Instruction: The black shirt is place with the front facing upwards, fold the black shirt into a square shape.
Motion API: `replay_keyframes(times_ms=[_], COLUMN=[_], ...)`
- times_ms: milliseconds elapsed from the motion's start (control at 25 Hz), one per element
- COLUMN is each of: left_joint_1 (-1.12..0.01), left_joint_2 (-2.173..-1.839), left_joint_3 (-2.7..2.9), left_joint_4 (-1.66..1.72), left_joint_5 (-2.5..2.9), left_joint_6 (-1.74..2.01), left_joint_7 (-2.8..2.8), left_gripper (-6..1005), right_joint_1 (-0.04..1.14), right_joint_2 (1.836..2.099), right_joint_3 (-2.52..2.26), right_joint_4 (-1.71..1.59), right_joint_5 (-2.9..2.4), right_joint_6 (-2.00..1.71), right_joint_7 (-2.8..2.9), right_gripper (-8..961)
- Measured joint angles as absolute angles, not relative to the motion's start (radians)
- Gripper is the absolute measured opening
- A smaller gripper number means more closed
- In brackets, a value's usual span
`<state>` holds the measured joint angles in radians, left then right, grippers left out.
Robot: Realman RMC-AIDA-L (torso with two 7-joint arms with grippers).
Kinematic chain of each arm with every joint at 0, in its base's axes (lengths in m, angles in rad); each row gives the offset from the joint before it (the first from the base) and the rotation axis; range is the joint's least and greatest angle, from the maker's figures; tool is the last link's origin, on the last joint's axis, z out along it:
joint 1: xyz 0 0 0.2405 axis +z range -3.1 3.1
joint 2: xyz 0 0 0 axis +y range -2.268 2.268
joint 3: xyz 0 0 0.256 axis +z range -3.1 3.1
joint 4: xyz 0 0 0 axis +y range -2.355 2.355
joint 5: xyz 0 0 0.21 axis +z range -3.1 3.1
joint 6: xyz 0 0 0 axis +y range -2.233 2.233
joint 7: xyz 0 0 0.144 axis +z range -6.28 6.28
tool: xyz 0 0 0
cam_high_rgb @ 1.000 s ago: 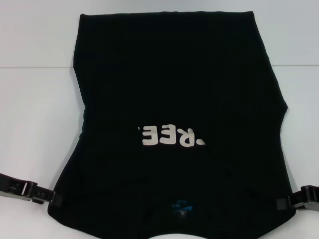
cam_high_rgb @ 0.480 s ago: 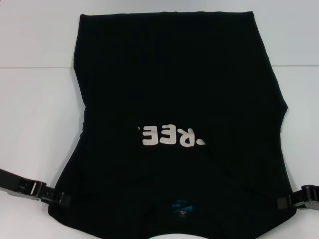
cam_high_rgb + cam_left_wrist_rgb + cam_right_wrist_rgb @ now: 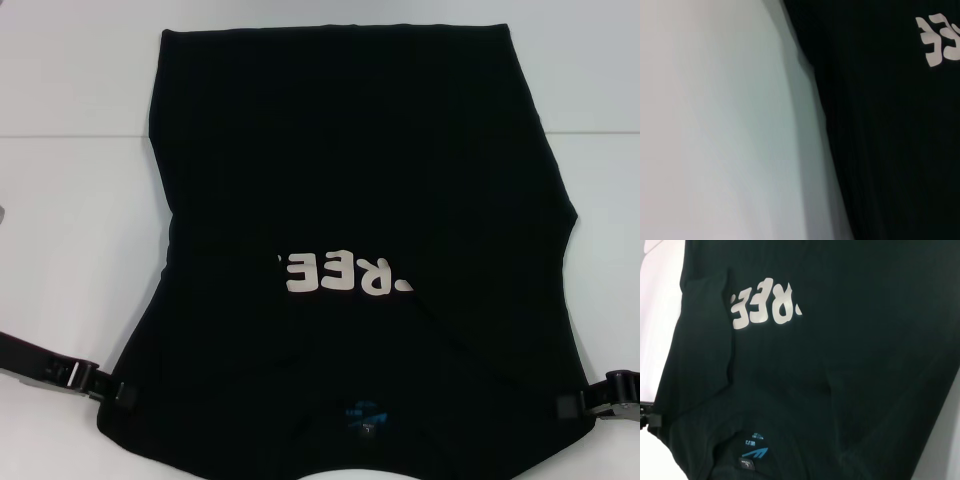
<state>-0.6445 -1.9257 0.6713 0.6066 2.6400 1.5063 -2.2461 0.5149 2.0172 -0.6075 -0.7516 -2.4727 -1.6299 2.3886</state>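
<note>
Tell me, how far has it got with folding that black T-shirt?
The black cloth T-shirt with pale chest letters lies flat on the white table. Its sides already look turned in, since no sleeves stick out and part of the lettering is covered. The left gripper and right gripper are at its near corners by the blue neck label. Folding it lengthwise into a square remains.

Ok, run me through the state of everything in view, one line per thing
black shirt: front up, both sides folded in, part of the chest lettering covered, not yet a square.
left end effector: at the shirt's near left edge.
right end effector: at the shirt's near right edge.
table: shirt lying on it.
</note>
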Motion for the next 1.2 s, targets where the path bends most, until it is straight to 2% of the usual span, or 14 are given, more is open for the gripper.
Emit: replay_keyframes(times_ms=[160,520,720,920,1200], left_joint_1=[-0.642,-0.627,-0.627,-0.617,-0.537], left_joint_2=[-1.927,-1.927,-1.929,-1.932,-1.943], left_joint_3=[0.675,0.671,0.67,0.656,0.505], left_joint_4=[0.606,0.604,0.603,0.602,0.589], left_joint_5=[2.645,2.655,2.66,2.654,2.624], left_joint_6=[1.497,1.5,1.505,1.52,1.617], left_joint_7=[-2.246,-2.223,-2.21,-2.175,-2.036], left_gripper=[410,224,74,27,27], right_joint_1=[0.513,0.503,0.502,0.493,0.428], right_joint_2=[2.017,2.006,2.004,2.0,1.99], right_joint_3=[-0.607,-0.584,-0.58,-0.576,-0.519], right_joint_4=[-0.752,-0.713,-0.712,-0.71,-0.681], right_joint_5=[-2.473,-2.473,-2.473,-2.473,-2.47], right_joint_6=[-1.632,-1.63,-1.629,-1.631,-1.692], right_joint_7=[2.388,2.367,2.359,2.341,2.253], right_gripper=[53,54,53,54,54])
